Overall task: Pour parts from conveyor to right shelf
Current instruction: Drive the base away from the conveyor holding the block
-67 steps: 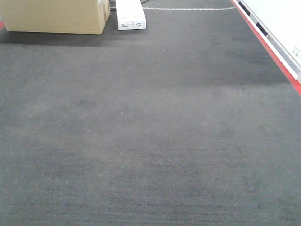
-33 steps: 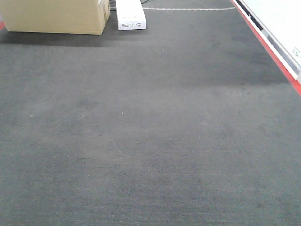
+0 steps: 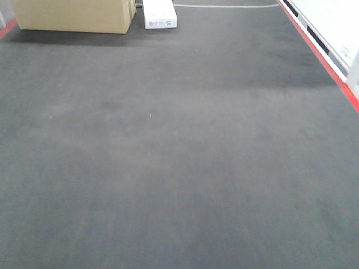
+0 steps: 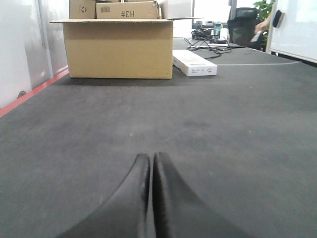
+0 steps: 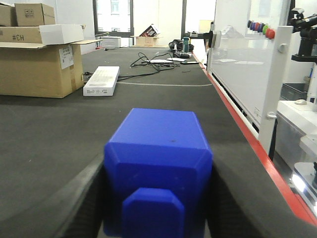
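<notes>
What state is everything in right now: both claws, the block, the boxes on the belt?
left claw: shut, empty.
right claw: shut on blue block.
blue block: clamped, stud facing the wrist camera.
cardboard box: upright on the conveyor, top flaps open.
white carton: lying flat, closed.
</notes>
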Available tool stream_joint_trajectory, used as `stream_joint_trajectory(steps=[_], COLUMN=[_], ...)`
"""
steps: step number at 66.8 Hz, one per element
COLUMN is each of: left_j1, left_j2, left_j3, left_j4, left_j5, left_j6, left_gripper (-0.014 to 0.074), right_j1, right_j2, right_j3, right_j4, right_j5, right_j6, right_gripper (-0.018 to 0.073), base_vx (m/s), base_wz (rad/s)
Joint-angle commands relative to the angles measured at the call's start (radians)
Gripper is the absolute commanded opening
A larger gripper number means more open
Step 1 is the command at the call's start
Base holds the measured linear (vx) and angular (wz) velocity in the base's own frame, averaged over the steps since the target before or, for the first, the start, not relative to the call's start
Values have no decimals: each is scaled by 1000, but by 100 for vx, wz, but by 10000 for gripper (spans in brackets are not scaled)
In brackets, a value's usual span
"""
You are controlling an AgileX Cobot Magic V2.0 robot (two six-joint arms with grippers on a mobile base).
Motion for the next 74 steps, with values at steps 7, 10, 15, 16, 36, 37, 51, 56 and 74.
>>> stream_joint_trajectory(steps=[7,10,15,16,36,37,51,56,74], left_j1=[-5,-5,-5,-5,-5,-5,-5,-5,-5], left_j2=[-6,-6,-6,-6,-6,-6,-6,-6,-6], left_j3=[-20,-20,-20,-20,-20,-20,-20,-20,-20], left_j4=[-6,-6,-6,-6,-6,-6,-6,-6,-6], left_j5=[-73,-73,-73,-73,-73,-73,-73,-73,-73], left_j6=[-7,-7,-7,-7,-7,-7,-7,-7,-7], left_gripper=[-6,-6,-6,-6,-6,-6,-6,-6,-6], right_j1=[-1,-1,-1,-1,-1,-1,-1,-1,-1], right_j2=[13,13,13,13,13,13,13,13,13], right_j3=[-27,-27,-27,-27,-27,-27,-27,-27,-27], right_j4=[0,0,0,0,0,0,0,0,0], right_j5=[-81,-81,-81,-81,-81,-81,-81,-82,-81], right_j6=[-6,-6,-6,-6,-6,-6,-6,-6,-6], right_gripper=[-4,-4,-4,-4,-4,-4,-4,-4,-4], base_vx=[-38,-43,-46,-47,-49,-47,-44,-39,-34], base_wz=[-3,-3,-3,-4,-4,0,2,8,-10])
